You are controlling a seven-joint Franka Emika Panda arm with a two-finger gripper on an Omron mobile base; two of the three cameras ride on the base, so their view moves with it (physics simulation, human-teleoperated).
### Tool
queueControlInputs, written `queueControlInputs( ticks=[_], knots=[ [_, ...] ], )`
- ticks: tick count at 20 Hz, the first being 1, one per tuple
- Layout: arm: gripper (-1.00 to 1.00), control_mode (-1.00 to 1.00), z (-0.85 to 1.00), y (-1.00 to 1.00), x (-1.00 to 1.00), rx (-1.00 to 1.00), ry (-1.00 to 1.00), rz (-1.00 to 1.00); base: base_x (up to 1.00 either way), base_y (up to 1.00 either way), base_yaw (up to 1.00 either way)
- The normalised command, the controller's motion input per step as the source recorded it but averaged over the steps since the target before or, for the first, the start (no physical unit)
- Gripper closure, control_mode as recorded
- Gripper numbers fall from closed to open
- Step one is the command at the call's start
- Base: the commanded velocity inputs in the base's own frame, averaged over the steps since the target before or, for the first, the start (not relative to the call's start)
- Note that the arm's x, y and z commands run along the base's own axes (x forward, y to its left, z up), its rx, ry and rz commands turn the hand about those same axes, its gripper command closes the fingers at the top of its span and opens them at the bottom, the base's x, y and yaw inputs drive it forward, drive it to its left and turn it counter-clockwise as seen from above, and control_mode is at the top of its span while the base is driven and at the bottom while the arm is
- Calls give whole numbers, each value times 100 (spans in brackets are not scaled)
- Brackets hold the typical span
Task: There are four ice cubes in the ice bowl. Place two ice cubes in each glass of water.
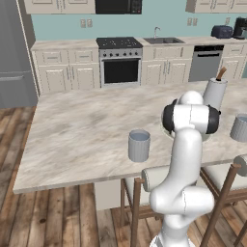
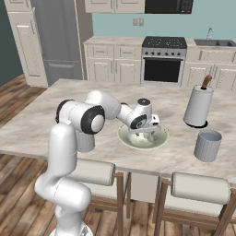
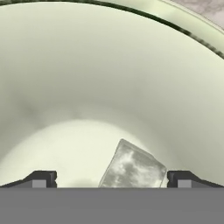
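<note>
Ice bowl (image 2: 159, 138) sits on the marble desk (image 2: 41, 115) near its front edge, and the tool (image 2: 146, 133) reaches down into it from the 9 o'clock side in the right base view. In the hand view the tool's two dark fingertips (image 3: 41, 178) stand wide apart at 7 and 5 o'clock, gripping nothing. Between them, at 6 o'clock, one ice cube (image 3: 131, 168) lies on the pale green bowl floor, a mottled grey-white block turned a little askew, apart from both tips. The bowl's rim curves across the top of that view.

One glass of water (image 1: 139, 145) stands toward 9 o'clock of the arm in the left base view, near the desk's front edge. The other glass (image 2: 208, 145) stands at 3 o'clock of the bowl in the right base view, well apart from it. A tall white holder (image 2: 198, 106) with a brown-handled utensil rises at 12 o'clock of that glass.
</note>
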Motion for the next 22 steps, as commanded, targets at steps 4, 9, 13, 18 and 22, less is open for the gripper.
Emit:
queueControlInputs(
  ticks=[4,9,13,18,22],
  knots=[
    [-100,-100,-2,-6,0,0,0,0,0,0,0],
    [-100,-100,0,-6,0,0,0,0,0,0,0],
    [100,-100,0,-5,0,0,0,0,0,0,0],
    [100,-100,-1,-8,0,0,0,0,0,0,0],
    [100,-100,-2,-8,0,0,0,0,0,0,0]
  ],
)
